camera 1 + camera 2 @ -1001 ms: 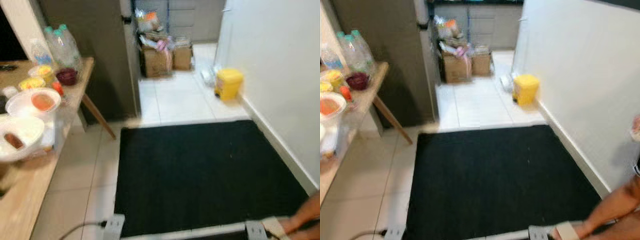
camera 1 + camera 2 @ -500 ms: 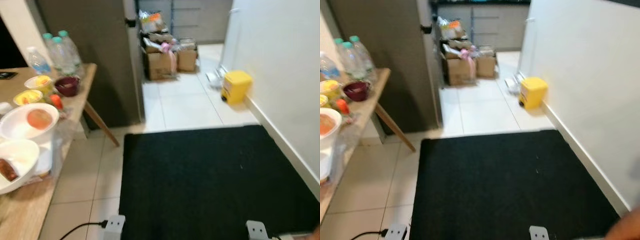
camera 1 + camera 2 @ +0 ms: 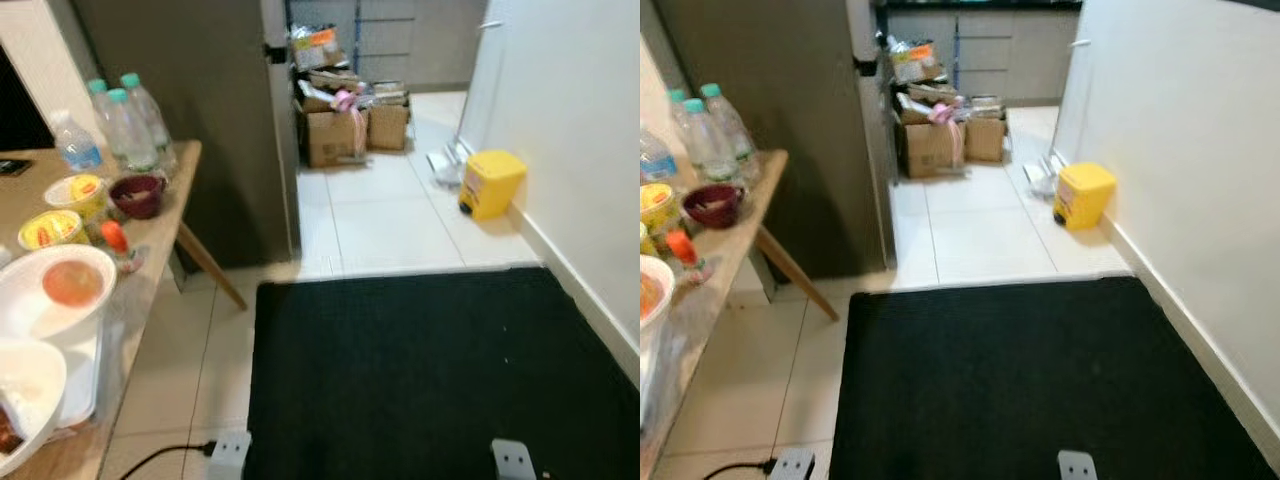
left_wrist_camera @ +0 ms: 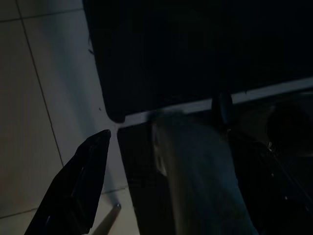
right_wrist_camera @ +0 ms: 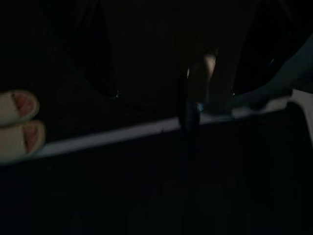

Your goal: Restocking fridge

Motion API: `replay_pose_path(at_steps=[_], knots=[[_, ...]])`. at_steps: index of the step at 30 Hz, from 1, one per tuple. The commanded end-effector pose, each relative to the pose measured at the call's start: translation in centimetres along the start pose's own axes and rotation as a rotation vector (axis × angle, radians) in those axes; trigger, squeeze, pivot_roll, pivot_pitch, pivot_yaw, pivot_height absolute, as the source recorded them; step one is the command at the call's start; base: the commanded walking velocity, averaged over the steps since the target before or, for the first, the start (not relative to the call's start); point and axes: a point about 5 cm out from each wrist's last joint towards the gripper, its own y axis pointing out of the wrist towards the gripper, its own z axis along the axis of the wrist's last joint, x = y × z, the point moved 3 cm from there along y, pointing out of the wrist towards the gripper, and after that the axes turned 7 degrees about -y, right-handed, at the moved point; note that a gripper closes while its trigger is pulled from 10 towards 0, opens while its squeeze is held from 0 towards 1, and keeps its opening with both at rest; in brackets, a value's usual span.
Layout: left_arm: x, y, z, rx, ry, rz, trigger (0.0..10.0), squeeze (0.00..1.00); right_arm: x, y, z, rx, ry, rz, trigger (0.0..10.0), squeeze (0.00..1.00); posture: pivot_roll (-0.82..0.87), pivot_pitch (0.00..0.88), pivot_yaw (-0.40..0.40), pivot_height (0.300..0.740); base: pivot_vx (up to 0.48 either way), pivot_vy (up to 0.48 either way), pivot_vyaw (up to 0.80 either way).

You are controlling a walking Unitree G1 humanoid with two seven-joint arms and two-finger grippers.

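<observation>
Fridge (image 3: 190, 110), dark grey, door closed, stands ahead-left beside the wooden tabletop (image 3: 170, 215). On the tabletop: four water bottles (image 3: 125, 120) at the far end, a dark red bowl (image 3: 137, 195), two yellow-lidded cups (image 3: 60, 215), a white bowl (image 3: 65, 290) with something orange inside. Black mat (image 3: 430, 370) covers the floor ahead; yellow bin (image 3: 490, 183) by the right wall, cardboard boxes (image 3: 350, 125) further back. Left hand (image 4: 171, 181) hangs over the mat edge, fingers (image 4: 78, 186) apart, released. Right wrist view is very dark: right hand state — can't tell; possibly a sandalled foot (image 5: 17, 125) at the edge.
</observation>
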Motion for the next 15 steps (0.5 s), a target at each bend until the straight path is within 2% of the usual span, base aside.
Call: replay_pose_path(at_steps=[1, 3, 7, 15], knots=[[-0.01, -0.03, -0.4, -0.015, 0.001, 0.003, 10.0, 0.0, -0.51, -0.03, -0.71, -0.021, 0.012, 0.011, 10.0, 0.0, -0.01, 0.0, -0.015, 0.74, 0.277, 0.0, 0.0], [-0.08, -0.04, -0.42, -0.016, -0.002, 0.009, 10.0, 0.0, -0.52, -0.03, -0.69, -0.019, 0.014, 0.011, 10.0, 0.0, -0.01, 0.0, -0.015, 0.74, 0.262, 0.0, 0.0], [-0.18, -0.04, -0.4, -0.012, -0.014, 0.02, 10.0, 0.0, -0.66, -0.02, -0.4, 0.001, 0.02, 0.033, 10.0, 0.0, -0.01, 0.0, -0.014, 0.74, 0.0, 0.0, 0.0], [-0.05, -0.02, -0.46, -0.018, -0.001, 0.012, 10.0, 0.0, -1.11, -0.01, -0.36, 0.002, -0.006, 0.068, 10.0, 0.0, -0.01, 0.0, -0.014, 0.74, 0.0, 0.0, 0.77]])
